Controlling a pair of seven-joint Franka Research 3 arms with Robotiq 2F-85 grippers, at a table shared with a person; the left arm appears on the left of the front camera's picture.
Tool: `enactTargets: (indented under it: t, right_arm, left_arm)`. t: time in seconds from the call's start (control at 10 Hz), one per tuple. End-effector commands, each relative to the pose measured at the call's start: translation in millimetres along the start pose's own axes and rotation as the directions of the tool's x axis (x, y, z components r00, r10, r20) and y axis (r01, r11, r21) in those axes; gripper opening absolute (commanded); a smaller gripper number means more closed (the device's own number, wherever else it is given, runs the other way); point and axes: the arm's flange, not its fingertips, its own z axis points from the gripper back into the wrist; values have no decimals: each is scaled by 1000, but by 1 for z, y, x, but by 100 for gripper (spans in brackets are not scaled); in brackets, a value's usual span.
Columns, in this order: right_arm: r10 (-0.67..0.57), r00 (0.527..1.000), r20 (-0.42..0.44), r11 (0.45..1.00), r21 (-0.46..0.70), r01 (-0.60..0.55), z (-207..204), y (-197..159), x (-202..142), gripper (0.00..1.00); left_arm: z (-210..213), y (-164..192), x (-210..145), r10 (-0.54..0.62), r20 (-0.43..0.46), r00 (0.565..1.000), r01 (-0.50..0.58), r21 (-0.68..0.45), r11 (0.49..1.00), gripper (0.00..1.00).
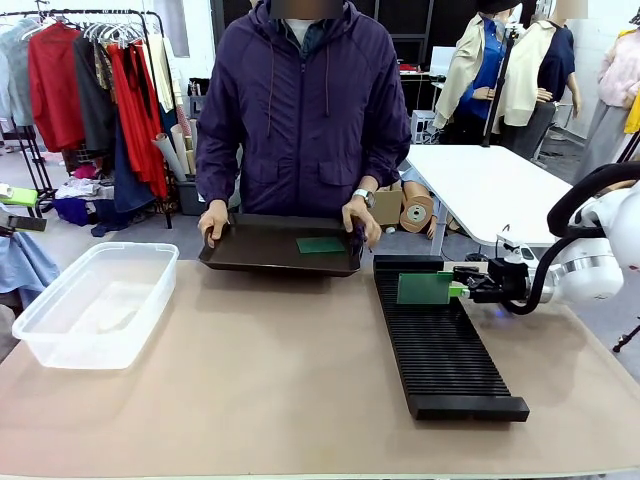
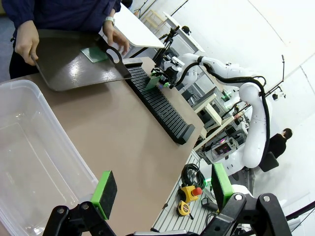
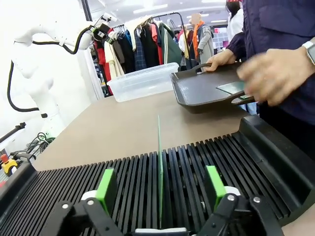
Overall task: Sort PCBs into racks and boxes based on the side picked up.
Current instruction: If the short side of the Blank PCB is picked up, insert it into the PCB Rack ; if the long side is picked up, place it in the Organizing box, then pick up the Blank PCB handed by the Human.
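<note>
I see my right tool spread wide, its pads clear of the PCB standing edge-up between them in a slot of the rack. My left tool is open too, empty, by the clear box.

Green PCB upright in black rack's far slots; clear box at left.

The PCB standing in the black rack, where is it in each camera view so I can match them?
Front view: the PCB stands in the rack's far end, right of centre.
Left wrist view: the PCB is small, upper middle, in the rack.
Right wrist view: the PCB is edge-on, a thin vertical line at centre.
Shared landmark: the black tray held by the person.
</note>
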Motion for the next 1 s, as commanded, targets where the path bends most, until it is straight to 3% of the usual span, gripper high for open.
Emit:
enactTargets:
  t: [0.0,0.9]
  right_arm:
    - [15,1000,-1,999,-31,-15,-7,9,2,100]
    - [-2,1000,-1,1000,-2,2,0,1,0,100]
  left_arm:
    - [0,-2,0,6,3,1000,-6,-4,1000,100]
    - [0,-2,0,6,3,1000,-6,-4,1000,100]
